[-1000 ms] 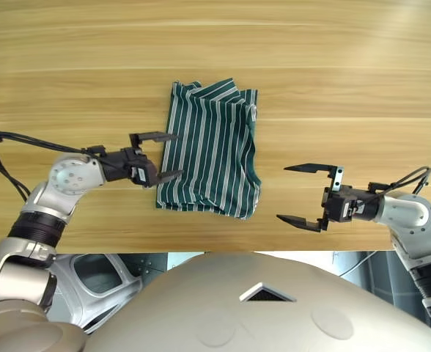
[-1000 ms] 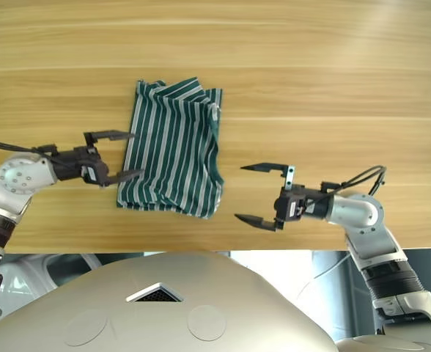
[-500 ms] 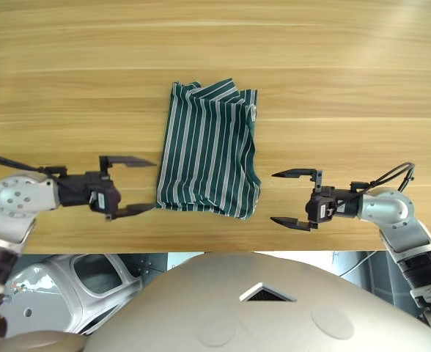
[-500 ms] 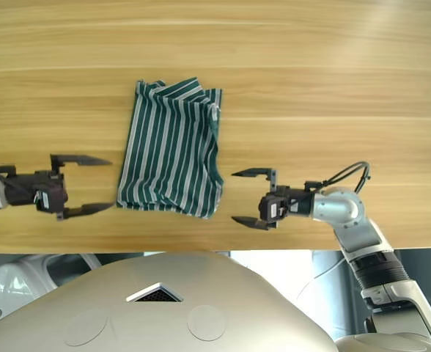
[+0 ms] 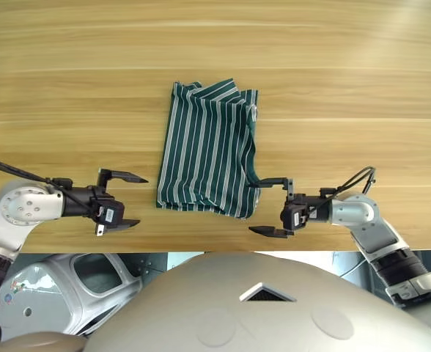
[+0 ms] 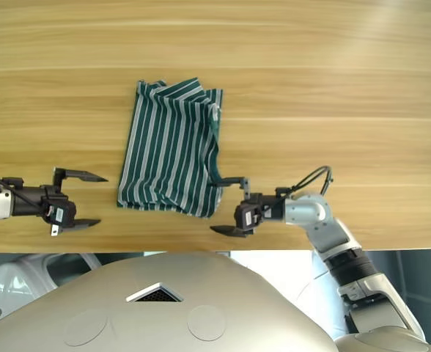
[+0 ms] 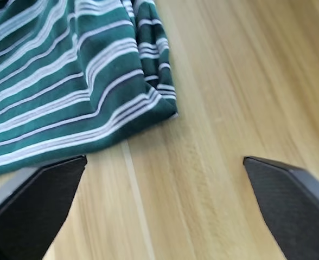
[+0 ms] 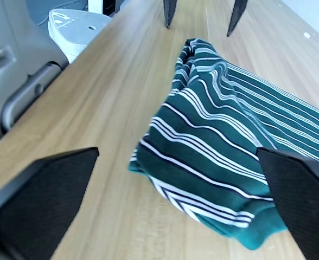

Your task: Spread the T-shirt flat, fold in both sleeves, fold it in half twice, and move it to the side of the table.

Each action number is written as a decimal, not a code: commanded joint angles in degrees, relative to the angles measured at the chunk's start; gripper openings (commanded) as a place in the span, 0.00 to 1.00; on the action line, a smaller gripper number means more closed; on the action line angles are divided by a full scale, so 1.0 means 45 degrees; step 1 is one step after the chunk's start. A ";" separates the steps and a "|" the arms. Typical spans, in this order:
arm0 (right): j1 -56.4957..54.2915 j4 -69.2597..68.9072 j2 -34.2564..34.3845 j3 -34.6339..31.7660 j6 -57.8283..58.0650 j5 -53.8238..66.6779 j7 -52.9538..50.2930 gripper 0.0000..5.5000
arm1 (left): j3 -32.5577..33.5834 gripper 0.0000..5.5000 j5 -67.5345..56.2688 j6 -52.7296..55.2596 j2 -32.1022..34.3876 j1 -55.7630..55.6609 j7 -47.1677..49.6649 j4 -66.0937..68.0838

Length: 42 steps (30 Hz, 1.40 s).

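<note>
The T-shirt (image 5: 210, 150), dark green with white stripes, lies folded into a narrow rectangle in the middle of the wooden table (image 5: 347, 73). My left gripper (image 5: 127, 200) stands open a short way left of the shirt's near left corner, apart from the cloth. In the left wrist view that corner of the T-shirt (image 7: 56, 81) lies ahead of the spread fingers (image 7: 34, 206). On the other side, my right gripper (image 5: 269, 206) is open at the shirt's near right corner, its upper finger close to the hem. The right wrist view has the folded T-shirt (image 8: 235, 157) just ahead.
The table's near edge (image 5: 201, 251) runs right below both grippers. Bare wood stretches to the left, right and far side of the shirt. A grey and white frame (image 5: 91, 275) shows beneath the edge at the left.
My left gripper has drawn back from the shirt's left edge, leftward and toward the near edge. My right gripper has moved left, up to the shirt's near right corner. The shirt lies as before.
</note>
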 commanded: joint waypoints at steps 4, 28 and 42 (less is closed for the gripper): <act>-0.0274 0.0156 0.0323 0.0317 -0.0154 -0.0173 -0.0125 0.98 | -0.1114 0.97 0.0919 -0.0385 -0.0983 -0.0472 0.0295 0.0605; -0.0557 0.1058 0.0237 0.0235 0.0031 -0.1350 -0.0938 0.98 | -0.2390 0.44 0.2699 -0.2045 -0.1851 -0.1871 0.2203 0.2689; -0.0921 0.1820 -0.0004 0.0975 -0.0163 -0.2504 -0.1984 0.65 | -0.2642 0.05 0.2688 -0.2003 -0.1831 -0.2018 0.2370 0.2657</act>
